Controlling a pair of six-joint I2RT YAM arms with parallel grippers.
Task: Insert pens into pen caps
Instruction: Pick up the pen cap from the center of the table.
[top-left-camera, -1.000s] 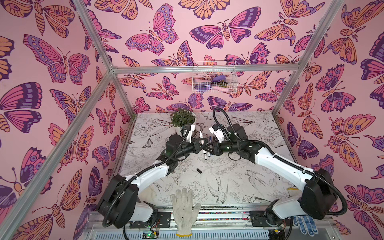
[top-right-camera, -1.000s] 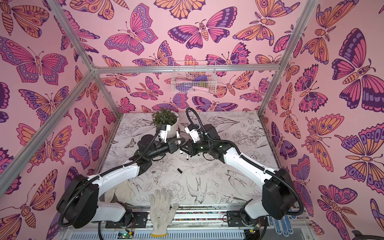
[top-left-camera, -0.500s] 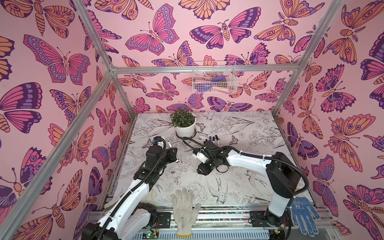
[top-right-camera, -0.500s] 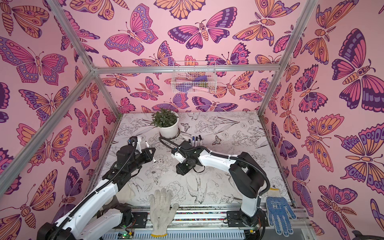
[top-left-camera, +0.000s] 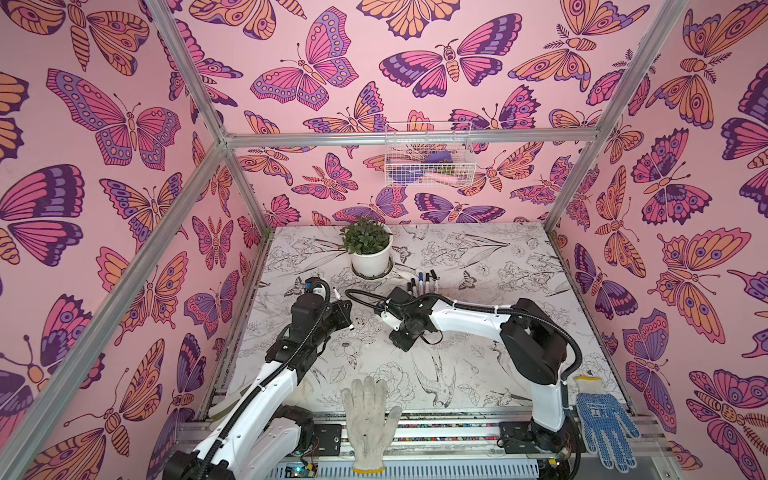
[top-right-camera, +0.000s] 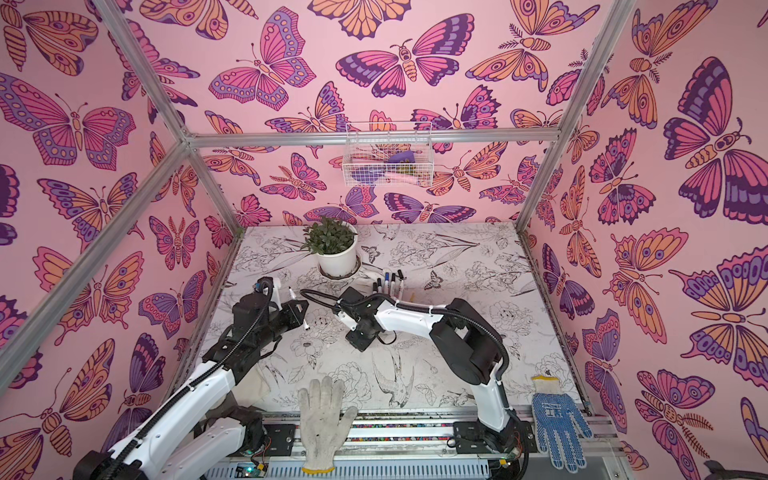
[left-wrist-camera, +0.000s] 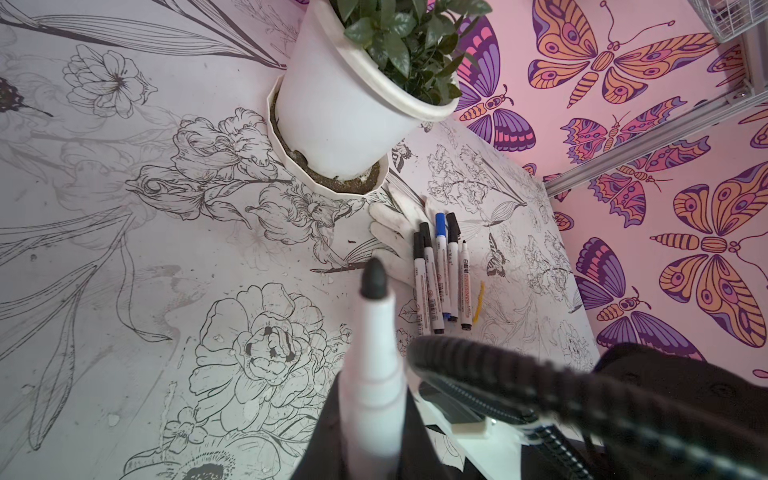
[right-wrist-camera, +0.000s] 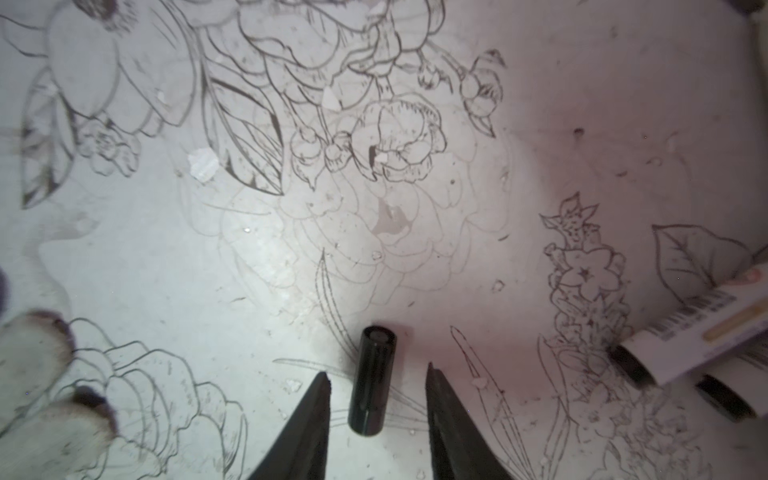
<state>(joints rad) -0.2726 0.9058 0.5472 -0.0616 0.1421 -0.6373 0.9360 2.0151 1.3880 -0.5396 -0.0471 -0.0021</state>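
Right wrist view showed the right gripper (right-wrist-camera: 377, 370) spread open astride a black cap (right-wrist-camera: 371, 380) lying mid-table, not touching it. At its nine o'clock, the left gripper (top-right-camera: 298, 311) clamped an uncapped pen (left-wrist-camera: 376, 353). Toward twelve o'clock a row of pens (left-wrist-camera: 440, 266) lay by the plant pot (left-wrist-camera: 332, 104). An off-centre squeeze would likely roll that cap away.

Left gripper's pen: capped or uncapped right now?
Uncapped. In the left wrist view the pen ends in a bare black tip, no cap over it.
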